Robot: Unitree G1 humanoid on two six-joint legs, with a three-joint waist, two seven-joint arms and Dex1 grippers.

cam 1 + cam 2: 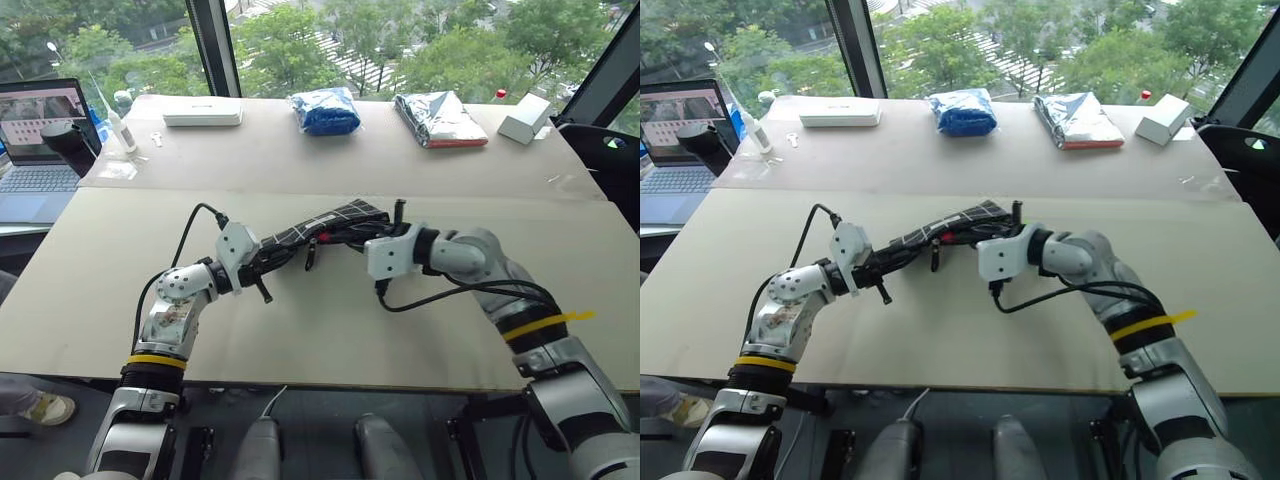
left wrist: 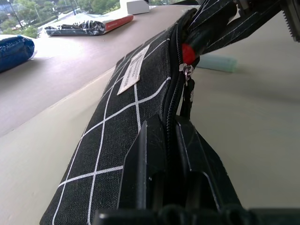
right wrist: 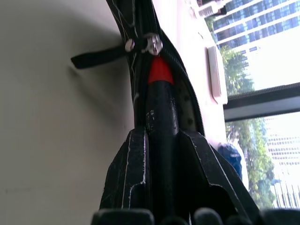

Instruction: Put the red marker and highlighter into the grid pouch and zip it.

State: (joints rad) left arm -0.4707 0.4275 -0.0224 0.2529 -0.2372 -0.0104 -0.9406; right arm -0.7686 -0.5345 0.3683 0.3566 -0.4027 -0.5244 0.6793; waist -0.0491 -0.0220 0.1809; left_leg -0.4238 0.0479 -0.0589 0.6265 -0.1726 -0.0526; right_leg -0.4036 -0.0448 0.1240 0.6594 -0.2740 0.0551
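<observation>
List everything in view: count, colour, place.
grid pouch: 1, black with white grid, held above the table centre, mouth open
red marker: 1, black with red end, going into the pouch mouth
highlighter: 1, pale green, on the table beyond the pouch
blue bag: 1, far table
silver packet: 1, far table
white flat case: 1, far table
white box: 1, far right
laptop: 1, far left
left gripper: jaws shut on the pouch
right gripper: jaws shut on the marker

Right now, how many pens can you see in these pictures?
2. The red marker is in the right gripper, its red end entering the grid pouch. The highlighter lies on the table beyond the pouch. Others may be hidden inside the pouch.
</observation>
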